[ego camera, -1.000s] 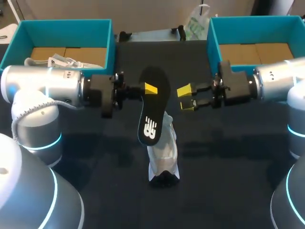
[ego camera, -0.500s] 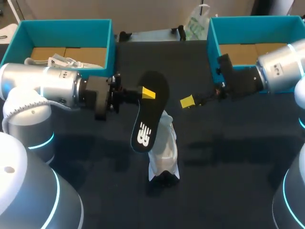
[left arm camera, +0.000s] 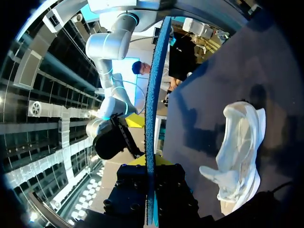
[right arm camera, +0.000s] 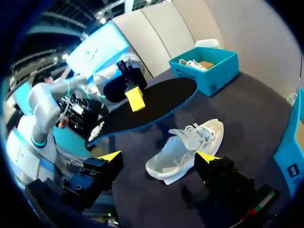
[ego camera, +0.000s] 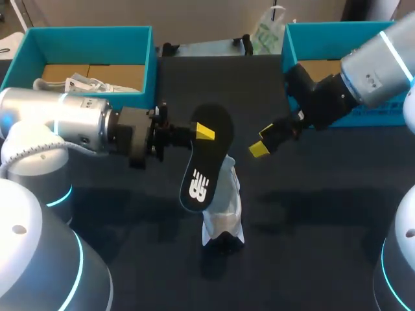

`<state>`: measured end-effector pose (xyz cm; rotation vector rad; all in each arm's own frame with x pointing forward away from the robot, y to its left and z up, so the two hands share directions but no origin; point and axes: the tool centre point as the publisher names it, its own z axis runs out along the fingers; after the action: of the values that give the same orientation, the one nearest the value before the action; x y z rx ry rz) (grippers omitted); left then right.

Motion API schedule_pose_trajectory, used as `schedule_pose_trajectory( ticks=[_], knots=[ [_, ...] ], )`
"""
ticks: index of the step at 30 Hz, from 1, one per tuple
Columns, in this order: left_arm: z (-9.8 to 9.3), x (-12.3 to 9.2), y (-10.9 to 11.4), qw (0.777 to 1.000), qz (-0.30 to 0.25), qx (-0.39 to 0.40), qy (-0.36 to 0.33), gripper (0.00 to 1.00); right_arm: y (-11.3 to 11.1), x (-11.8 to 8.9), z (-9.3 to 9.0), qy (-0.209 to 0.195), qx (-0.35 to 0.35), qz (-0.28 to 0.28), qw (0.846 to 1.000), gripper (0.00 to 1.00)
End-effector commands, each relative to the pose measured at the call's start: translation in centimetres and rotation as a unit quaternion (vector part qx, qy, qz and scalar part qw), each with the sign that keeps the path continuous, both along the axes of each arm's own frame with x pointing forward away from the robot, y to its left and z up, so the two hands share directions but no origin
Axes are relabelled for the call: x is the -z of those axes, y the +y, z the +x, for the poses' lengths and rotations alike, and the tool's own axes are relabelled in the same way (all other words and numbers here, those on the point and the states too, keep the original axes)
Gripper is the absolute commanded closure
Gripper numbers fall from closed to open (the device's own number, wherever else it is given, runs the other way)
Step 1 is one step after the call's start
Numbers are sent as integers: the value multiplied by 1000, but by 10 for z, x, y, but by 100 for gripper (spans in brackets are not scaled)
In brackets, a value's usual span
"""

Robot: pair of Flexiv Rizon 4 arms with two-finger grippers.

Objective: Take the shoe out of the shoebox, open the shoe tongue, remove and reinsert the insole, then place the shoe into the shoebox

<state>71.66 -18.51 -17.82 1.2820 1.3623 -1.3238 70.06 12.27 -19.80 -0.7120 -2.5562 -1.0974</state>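
Black and flat, the insole (ego camera: pixel 206 159) is gripped at one edge between the yellow-tipped fingers of the left hand (ego camera: pixel 202 133) and is held in the air over the dark bench (ego camera: pixel 311 214). Beneath its lower end, the white shoe (ego camera: pixel 222 208) is seen resting on the bench, between the left shoebox (ego camera: pixel 84 35) and the right shoebox (ego camera: pixel 324 29) and outside both. The right hand (ego camera: pixel 262 141) is spread wide with nothing in it, near the insole but apart from it. A second white shoe (ego camera: pixel 78 84) is seen inside the left shoebox.

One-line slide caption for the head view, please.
Left gripper holds the black insole above the white shoe on the table; right gripper open nearby.
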Motion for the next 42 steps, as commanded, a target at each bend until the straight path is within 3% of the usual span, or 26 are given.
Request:
schedule_pose_trajectory(
  ticks=[1,5,7,19,21,28,37,42],
  knots=[
    [-25,-6,6,1000,3,-13,10,100,-19,-8,-12,-34,-38,-44,998,0],
    [-49,-11,9,999,-8,-3,53,100,-29,-4,-21,-69,-55,-79,993,0],
    [-65,-14,10,999,18,-11,30,100,-31,2,-25,-65,-62,-102,991,0],
    [-65,-14,10,999,18,-11,30,100,-31,2,-25,-65,-62,-102,991,0],
    [-76,-12,10,998,13,-7,56,100,-32,4,-27,-92,-84,-107,986,0],
    [-107,1,19,995,8,1,100,100,-28,32,-42,-115,-138,-157,971,0],
    [-142,15,16,979,-35,23,199,100,-28,62,-60,-136,-162,-139,968,0],
    [-142,15,16,979,-35,23,199,100,-28,62,-60,-136,-162,-139,968,0]
  ],
)
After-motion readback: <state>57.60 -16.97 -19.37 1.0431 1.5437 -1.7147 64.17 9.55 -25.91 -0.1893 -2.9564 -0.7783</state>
